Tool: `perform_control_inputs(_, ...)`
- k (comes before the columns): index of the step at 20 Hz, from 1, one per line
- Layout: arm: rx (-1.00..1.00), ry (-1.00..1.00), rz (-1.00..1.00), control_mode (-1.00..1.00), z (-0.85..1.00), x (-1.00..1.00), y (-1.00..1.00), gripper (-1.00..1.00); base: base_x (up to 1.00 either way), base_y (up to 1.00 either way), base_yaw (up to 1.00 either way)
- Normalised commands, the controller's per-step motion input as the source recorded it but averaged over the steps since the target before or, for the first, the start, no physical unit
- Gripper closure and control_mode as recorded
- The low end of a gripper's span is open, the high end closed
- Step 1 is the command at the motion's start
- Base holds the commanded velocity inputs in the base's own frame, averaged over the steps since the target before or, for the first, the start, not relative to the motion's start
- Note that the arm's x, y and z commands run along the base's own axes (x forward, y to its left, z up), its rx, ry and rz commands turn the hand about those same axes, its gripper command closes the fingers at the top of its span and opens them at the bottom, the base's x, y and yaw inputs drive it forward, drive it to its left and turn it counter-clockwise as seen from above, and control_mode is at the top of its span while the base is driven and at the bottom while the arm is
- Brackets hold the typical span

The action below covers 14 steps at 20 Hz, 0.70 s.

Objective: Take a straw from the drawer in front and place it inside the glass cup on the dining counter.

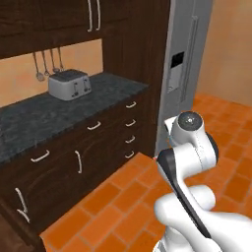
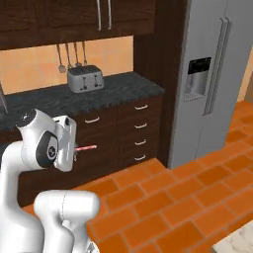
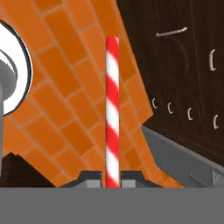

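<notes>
The red-and-white striped straw stands straight up from between my two finger tips, and my gripper is shut on its lower end. In the right base view the straw sticks out sideways from my hand towards the dark-brown cabinets. Shallow drawers with small silver handles all look shut; I cannot tell which one is the task's drawer. A pale marble-look corner, probably the dining counter, shows at the bottom right edge. The glass cup is out of view.
A silver toaster sits on the black speckled counter, with utensils hanging behind it. A tall grey fridge stands to the right. Orange tile floor lies open in front of the cabinets.
</notes>
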Motion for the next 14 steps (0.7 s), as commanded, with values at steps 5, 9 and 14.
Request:
perform_control_inputs(5,0.0,0.0,0.0,1.0,0.0,0.0,0.0,1.0,0.58,-0.51,-0.47)
perform_control_inputs(9,0.0,0.0,0.0,1.0,0.0,0.0,0.0,1.0,0.99,-0.21,-0.41)
perform_control_inputs(14,0.0,0.0,0.0,1.0,0.0,0.0,0.0,1.0,1.0,-0.27,-0.44)
